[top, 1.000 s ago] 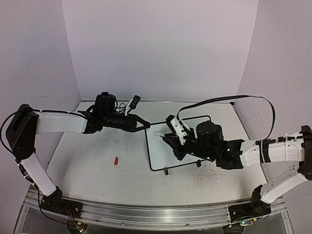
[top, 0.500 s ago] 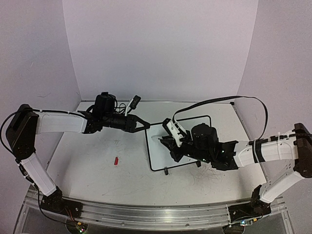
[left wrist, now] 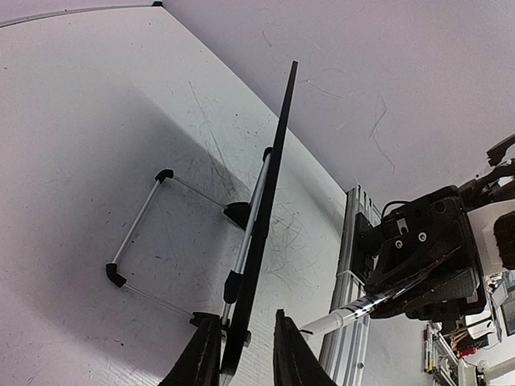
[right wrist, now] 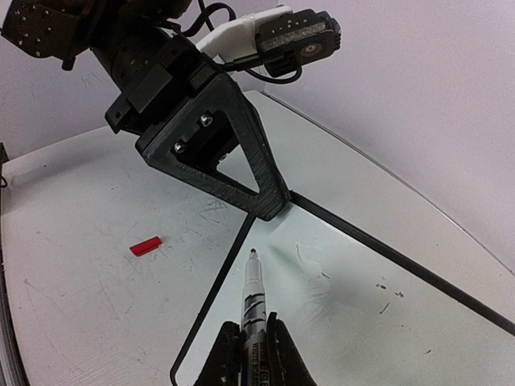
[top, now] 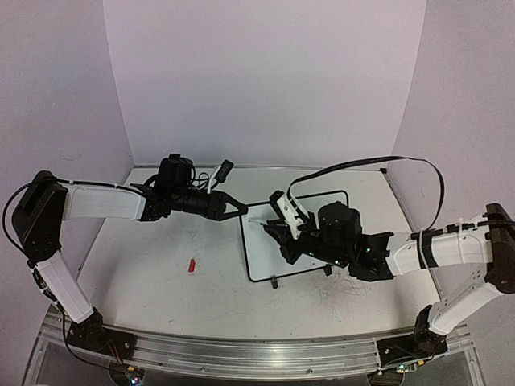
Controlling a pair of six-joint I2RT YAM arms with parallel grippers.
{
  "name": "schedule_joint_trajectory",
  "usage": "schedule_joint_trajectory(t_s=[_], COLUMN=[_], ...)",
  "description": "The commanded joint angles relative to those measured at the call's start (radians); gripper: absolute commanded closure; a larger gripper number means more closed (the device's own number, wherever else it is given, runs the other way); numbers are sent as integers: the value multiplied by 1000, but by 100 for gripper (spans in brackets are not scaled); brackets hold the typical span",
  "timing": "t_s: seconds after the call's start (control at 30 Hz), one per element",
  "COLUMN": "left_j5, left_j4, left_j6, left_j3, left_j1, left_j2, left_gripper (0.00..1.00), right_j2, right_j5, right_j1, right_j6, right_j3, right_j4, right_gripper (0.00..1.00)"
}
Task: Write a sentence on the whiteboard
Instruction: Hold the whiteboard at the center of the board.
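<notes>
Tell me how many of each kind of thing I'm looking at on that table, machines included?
robot arms: 2, the left arm and the right arm
whiteboard: 1
marker: 1
small red piece, maybe a marker cap: 1
Total: 5

Left hand [top: 241, 207] at whiteboard [top: 261, 259] corner.
</notes>
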Motion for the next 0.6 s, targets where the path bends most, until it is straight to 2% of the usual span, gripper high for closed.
schedule_joint_trajectory(t_s=[0.0,0.17,0.57], left_j5=[14,14,13], left_j4=[32,32,32], left_j6=[12,23,32], left_j3=[24,21,19], left_j1=[4,5,4], left_j2=[5,0,-3], left_gripper=[78,84,87], right_j2=[22,37,60], right_j5=[18,22,56], right_j1=[7,11,18], right_j6=[-9,-9,-13], right_j3=[43,53,68], right_j4=[54,57,80], right_gripper=[100,100,100])
